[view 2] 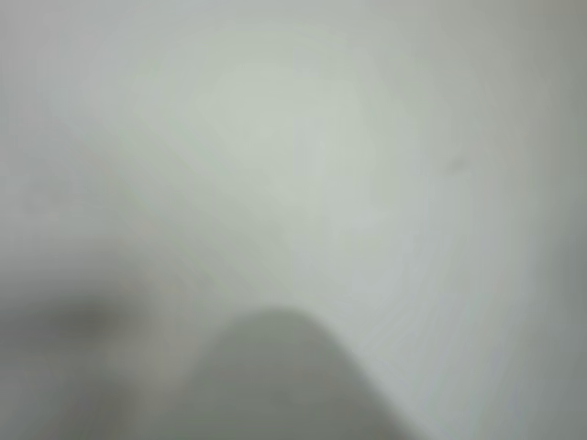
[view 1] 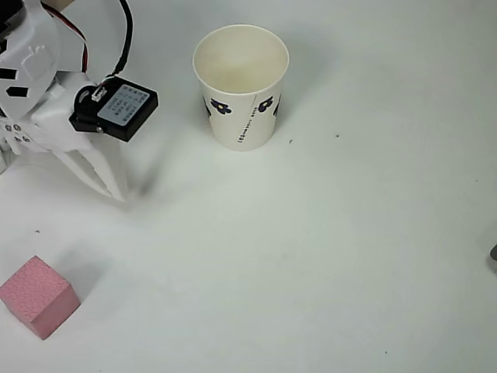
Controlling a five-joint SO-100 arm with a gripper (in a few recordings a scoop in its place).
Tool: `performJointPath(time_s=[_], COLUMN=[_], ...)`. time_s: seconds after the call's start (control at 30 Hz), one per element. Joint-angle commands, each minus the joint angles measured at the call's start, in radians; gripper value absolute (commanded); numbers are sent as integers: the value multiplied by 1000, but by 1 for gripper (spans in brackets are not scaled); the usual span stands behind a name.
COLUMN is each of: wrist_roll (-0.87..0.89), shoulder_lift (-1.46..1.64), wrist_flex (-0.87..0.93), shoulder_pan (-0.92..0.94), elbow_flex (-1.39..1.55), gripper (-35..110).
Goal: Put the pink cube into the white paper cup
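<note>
In the overhead view your tool (view 1: 109,183) hung at the upper left over the white table (view 1: 326,256), its white fingers (view 1: 97,167) pointing down and to the right, drawn close together with nothing between them. The pink cube (view 1: 39,297) sat on the table at the lower left, well apart from the tool and below it in the picture. The white paper cup (view 1: 241,84) stood upright near the top centre, mouth open and empty. Your wrist view was too blurred to read.
</note>
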Motion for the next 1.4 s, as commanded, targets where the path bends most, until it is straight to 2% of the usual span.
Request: performJointPath(time_s=[0.0,0.33,0.47,0.63,0.83,1.03,1.17,1.37], wrist_roll=[28,74,167,129,25,-110,-187,-285], shoulder_lift=[114,150,173,178,-25,-308,-337,-380], wrist_flex=[-107,-75,-49,-103,-54,118,195,210], shoulder_pan=[69,-46,-69,-104,-31,120,222,334], elbow_flex=[44,44,44,2,-256,-558,-614,-600], gripper=[0,0,0,0,0,0,0,2])
